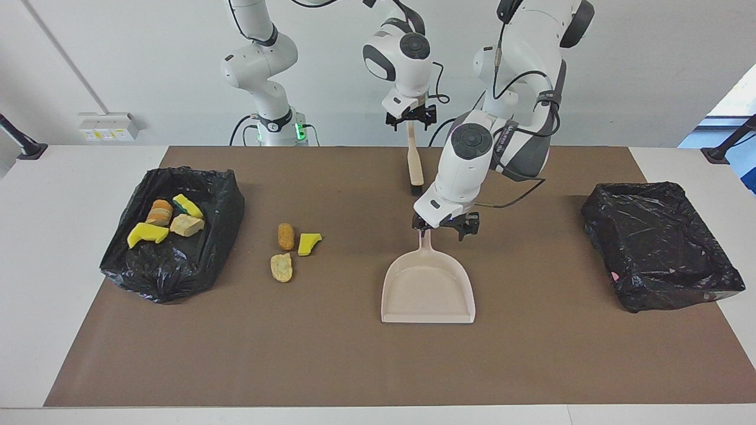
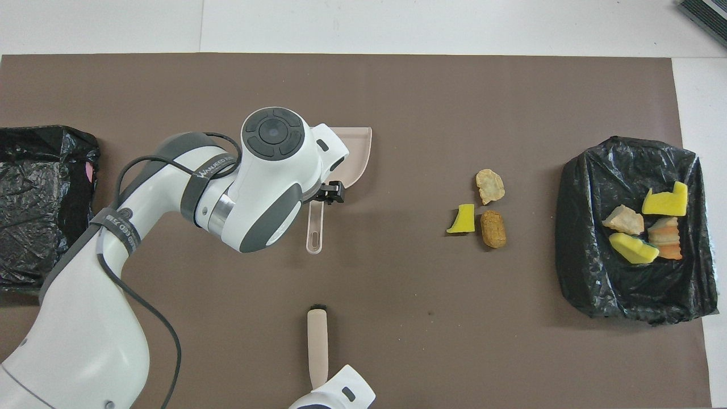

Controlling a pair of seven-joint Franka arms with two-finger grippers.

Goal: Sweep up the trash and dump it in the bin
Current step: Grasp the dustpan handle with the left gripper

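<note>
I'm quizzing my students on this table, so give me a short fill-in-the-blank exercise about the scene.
1. The left gripper is over the handle of the ____.
2. ____ scraps lie loose on the brown mat.
3. The right gripper is at the handle of the ____.

Missing words: dustpan; three; brush

Trash (image 1: 286, 236) (yellow, tan) partly binned
</note>
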